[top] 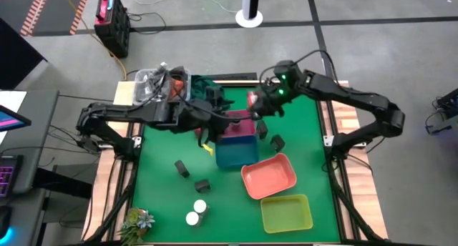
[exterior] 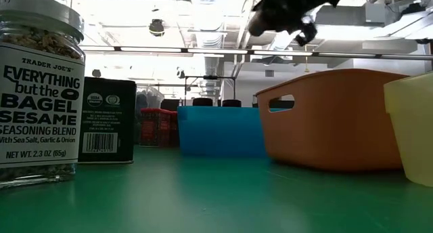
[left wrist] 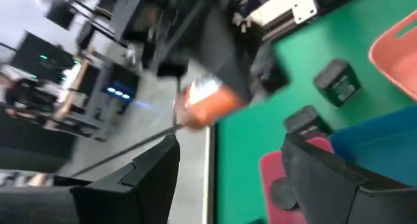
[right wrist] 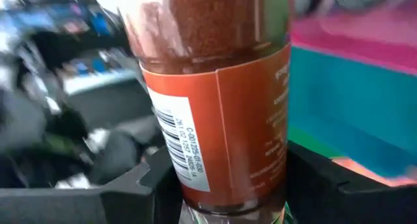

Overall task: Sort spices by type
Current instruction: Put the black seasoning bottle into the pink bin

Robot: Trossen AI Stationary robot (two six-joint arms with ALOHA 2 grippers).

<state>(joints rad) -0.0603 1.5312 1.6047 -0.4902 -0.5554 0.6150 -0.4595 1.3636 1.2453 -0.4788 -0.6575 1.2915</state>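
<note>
The right gripper [top: 256,103] hangs above the far middle of the green worktop [top: 157,189], its fingers [right wrist: 130,188] pinching a jar of red-brown spice [right wrist: 215,100] by its sides, label outward, so the jar stays clear of everything below while it is carried; it looks bound for one of the trays. Just beneath and beside it sit the pink tray [top: 240,121] and the blue tray [top: 236,151], with the salmon tray [top: 269,177] and yellow-green tray [top: 286,213] nearer. The left gripper [top: 207,131] hovers close by over the left edge of the pink and blue trays, fingers [left wrist: 150,172] spread and empty, likely waiting its turn. Unsorted spices lie loose: dark boxes [top: 182,169] at middle and right, and two white-capped jars [top: 196,212] near the front left, which puts the sorting at an early stage.
</note>
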